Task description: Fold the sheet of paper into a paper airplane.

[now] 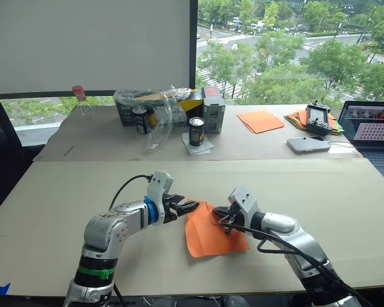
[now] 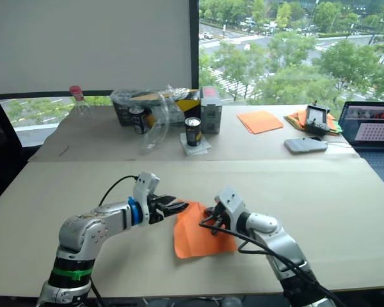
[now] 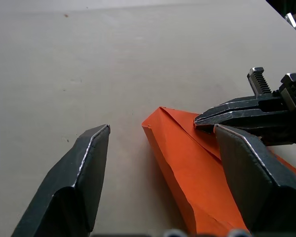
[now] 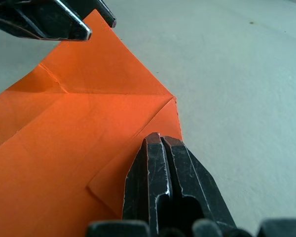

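The sheet of paper is bright orange and lies partly folded on the near table, with crease lines and a turned-over flap at its far edge. My left gripper hovers open at the sheet's far left corner, and that pointed corner lies between its fingers without touching them. My right gripper is shut, its fingertips resting on the folded flap near the sheet's far right edge. The two grippers point at each other, a short gap apart.
On the far table stand two dark cans, a crumpled clear bag over a box, flat orange sheets, a coloured paper pile under a controller, a phone and a laptop. Cables trail from both wrists.
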Motion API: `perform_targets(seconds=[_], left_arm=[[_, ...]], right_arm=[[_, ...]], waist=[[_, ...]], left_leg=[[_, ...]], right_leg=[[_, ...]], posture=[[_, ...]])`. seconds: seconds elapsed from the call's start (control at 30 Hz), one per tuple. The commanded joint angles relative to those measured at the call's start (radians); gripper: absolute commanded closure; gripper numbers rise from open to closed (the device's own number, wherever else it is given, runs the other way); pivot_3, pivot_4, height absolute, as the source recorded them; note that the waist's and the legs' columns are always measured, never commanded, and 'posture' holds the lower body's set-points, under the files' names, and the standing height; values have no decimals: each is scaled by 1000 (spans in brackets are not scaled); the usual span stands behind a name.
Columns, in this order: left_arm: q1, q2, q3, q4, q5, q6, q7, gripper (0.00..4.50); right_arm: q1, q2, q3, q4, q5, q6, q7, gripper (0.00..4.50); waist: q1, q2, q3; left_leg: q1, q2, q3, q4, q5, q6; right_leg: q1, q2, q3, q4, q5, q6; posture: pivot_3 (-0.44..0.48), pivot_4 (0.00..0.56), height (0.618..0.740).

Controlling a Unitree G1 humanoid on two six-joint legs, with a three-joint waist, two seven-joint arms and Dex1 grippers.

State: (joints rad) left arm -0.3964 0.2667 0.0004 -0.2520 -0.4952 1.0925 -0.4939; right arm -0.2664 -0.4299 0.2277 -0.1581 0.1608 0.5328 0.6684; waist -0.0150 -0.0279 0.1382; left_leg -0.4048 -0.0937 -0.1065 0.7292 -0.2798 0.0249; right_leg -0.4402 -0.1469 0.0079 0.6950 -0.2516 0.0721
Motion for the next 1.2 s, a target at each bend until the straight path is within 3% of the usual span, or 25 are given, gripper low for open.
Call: perform_targets(seconds=[0.03,0.23,0.53,0.7,1.2], left_arm=[[-21,16,-23,-1,-2,-22,-11,2423],[-62,36,-72,67,24,-75,-30,4452],[-162,108,-144,208,123,-310,-145,4487],[-184,122,-185,250,186,-426,-187,4487],[-41,128,-298,121,363,-648,-165,4487]], right_arm=[[1,8,7,-12,-1,56,-15,4500],[-42,31,-38,-79,35,112,-43,4500],[-77,45,-62,-119,40,142,-75,4500],[-64,52,-51,-108,34,137,-80,4500],[28,37,-43,-125,66,197,-79,4500]], waist=[[0,0,0],[5,0,3],[3,0,4],[4,0,4],[4,0,4]], left_leg=[[0,0,0,0,0,0],[-2,-1,0,0,0,0],[-17,-1,0,0,6,-10],[-18,-2,0,0,2,-3],[-17,-1,0,1,2,-3]], right_leg=[[0,0,0,0,0,0],[-1,0,0,0,0,0],[-19,-1,1,2,1,-2],[-19,-1,1,2,1,-2],[-18,-1,1,3,1,-2]], posture=[[0,150,670],[0,150,670],[0,150,670],[0,150,670],[0,150,670]])
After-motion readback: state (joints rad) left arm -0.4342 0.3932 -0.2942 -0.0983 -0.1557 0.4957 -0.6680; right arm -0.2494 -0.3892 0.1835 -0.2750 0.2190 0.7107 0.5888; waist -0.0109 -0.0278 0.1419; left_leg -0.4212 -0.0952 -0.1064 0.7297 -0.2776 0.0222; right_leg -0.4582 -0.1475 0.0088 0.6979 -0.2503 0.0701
